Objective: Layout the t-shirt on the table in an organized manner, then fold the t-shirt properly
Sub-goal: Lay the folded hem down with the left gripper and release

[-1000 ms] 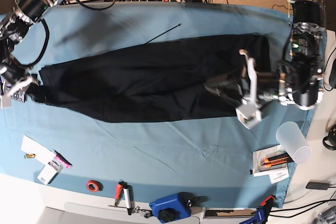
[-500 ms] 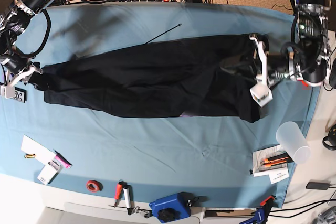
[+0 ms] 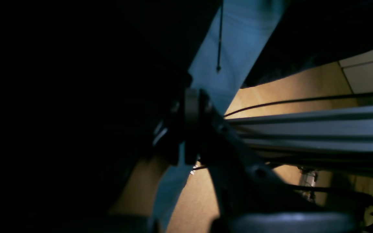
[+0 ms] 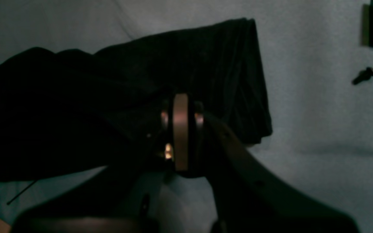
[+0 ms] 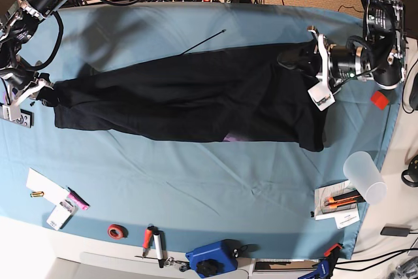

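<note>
The black t-shirt (image 5: 189,99) lies stretched in a long band across the light blue table (image 5: 196,181). A small purple patch (image 5: 234,138) shows at its near edge. My left gripper (image 5: 313,65) is shut on the shirt's right end, near the table's far right. In the left wrist view the shirt (image 3: 76,97) fills the dark left side beside the closed fingers (image 3: 191,123). My right gripper (image 5: 44,93) is shut on the shirt's left end. In the right wrist view its pads (image 4: 180,129) pinch the bunched black fabric (image 4: 206,71).
A clear cup (image 5: 366,178) and a red object (image 5: 379,99) stand at the right edge. Papers (image 5: 47,187), a red tape ring (image 5: 117,230), markers (image 5: 153,243) and a blue device (image 5: 210,259) line the front. A thin black rod (image 5: 204,40) lies behind the shirt.
My left gripper has carried the shirt's right end toward the far edge, and that end now lies spread wider. My right gripper has shifted slightly farther back with the left end.
</note>
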`<action>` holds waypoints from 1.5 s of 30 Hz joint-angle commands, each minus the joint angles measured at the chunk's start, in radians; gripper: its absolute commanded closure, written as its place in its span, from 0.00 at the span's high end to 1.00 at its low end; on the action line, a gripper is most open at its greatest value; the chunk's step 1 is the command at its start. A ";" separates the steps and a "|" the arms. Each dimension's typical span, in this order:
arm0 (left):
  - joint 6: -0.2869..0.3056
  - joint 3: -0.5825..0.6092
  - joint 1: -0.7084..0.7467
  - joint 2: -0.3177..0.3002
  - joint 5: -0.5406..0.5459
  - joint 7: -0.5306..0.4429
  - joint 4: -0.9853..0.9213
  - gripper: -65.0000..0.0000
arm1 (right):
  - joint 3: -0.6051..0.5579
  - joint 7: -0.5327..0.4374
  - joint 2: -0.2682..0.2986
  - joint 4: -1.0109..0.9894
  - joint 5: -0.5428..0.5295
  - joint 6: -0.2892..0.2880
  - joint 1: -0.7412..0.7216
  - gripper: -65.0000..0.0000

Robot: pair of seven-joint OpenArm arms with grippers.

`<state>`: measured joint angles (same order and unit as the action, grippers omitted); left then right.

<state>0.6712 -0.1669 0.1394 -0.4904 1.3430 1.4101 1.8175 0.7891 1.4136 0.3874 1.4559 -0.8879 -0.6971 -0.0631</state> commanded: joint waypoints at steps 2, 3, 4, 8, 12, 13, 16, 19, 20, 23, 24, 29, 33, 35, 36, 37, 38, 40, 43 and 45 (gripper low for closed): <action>0.003 -0.008 0.001 -0.014 0.021 -0.014 0.013 0.12 | 0.004 -0.017 0.026 0.017 -0.020 -0.001 -0.014 0.07; -0.002 -0.008 0.006 -0.014 0.021 -0.014 0.013 0.22 | 0.004 -0.017 0.026 0.017 -0.020 -0.001 -0.014 0.16; -0.008 -0.008 0.011 -0.014 0.021 -0.014 0.014 0.31 | 0.004 -0.017 0.026 0.017 -0.021 -0.001 -0.014 0.25; -0.050 -0.009 0.024 -0.014 0.021 -0.014 0.014 0.42 | 0.004 -0.017 0.029 0.017 -0.051 -0.001 -0.015 0.33; -0.050 -0.043 0.025 -0.014 0.021 -0.014 0.014 0.42 | 0.005 -0.111 0.045 0.017 -0.058 -0.001 -0.017 0.33; -0.050 -0.062 0.025 -0.014 0.021 -0.014 0.014 0.42 | 0.007 -0.125 0.051 0.017 -0.056 -0.001 -0.022 0.33; -0.050 -0.149 0.025 -0.014 0.022 -0.014 0.014 0.42 | 0.023 -0.129 0.056 0.017 -0.006 -0.001 -0.058 0.33; -0.050 -0.257 0.025 -0.014 0.026 -0.014 0.014 0.42 | 0.029 -0.116 0.056 0.017 0.026 -0.001 -0.079 0.33; -0.050 -0.291 0.025 -0.014 0.028 -0.014 0.014 0.42 | 0.029 -0.102 0.056 0.017 0.023 -0.001 -0.079 0.33; -0.049 -0.372 0.030 -0.014 0.064 -0.014 0.014 0.42 | 0.029 -0.058 0.056 0.017 0.022 -0.001 -0.077 0.42; -0.048 -0.392 0.033 -0.014 0.068 -0.014 0.014 0.42 | 0.029 -0.058 0.056 0.017 0.026 -0.001 -0.075 0.44; -0.046 -0.434 0.058 -0.014 0.067 -0.014 0.014 0.42 | 0.028 -0.099 0.055 0.016 0.089 -0.001 -0.076 0.44; -0.045 -0.431 0.060 -0.011 0.075 -0.014 0.014 0.42 | 0.028 -0.217 0.055 -0.002 0.237 -0.001 -0.076 0.44; -0.045 -0.431 0.060 -0.011 0.074 -0.014 0.014 0.42 | 0.028 -0.255 0.056 -0.037 0.257 -0.001 -0.077 0.44; -0.045 -0.431 0.060 -0.011 0.074 -0.014 0.014 0.42 | 0.028 -0.265 0.056 -0.062 0.257 -0.001 -0.080 0.44; -0.046 -0.431 0.060 -0.011 0.074 -0.014 0.014 0.42 | 0.028 -0.268 0.055 -0.089 0.257 0.001 -0.086 0.44; -0.045 -0.431 0.060 -0.011 0.074 -0.014 0.014 0.42 | 0.028 -0.272 0.056 -0.120 0.256 0.003 -0.092 0.44; -0.045 -0.431 0.060 -0.011 0.074 -0.014 0.014 0.42 | 0.028 -0.277 0.056 -0.189 0.256 0.003 -0.109 0.44; -0.046 -0.431 0.060 -0.011 0.074 -0.014 0.014 0.42 | 0.028 -0.279 0.056 -0.298 0.256 0.002 -0.145 0.44; -0.045 -0.431 0.060 -0.011 0.074 -0.014 0.014 0.42 | 0.028 -0.277 0.056 -0.364 0.251 0.002 -0.170 0.44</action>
<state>0.6224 -0.5911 0.2070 -0.4847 1.3888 1.4105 1.8175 0.8158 1.1522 0.4156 1.0737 -0.6178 -0.6876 -0.2153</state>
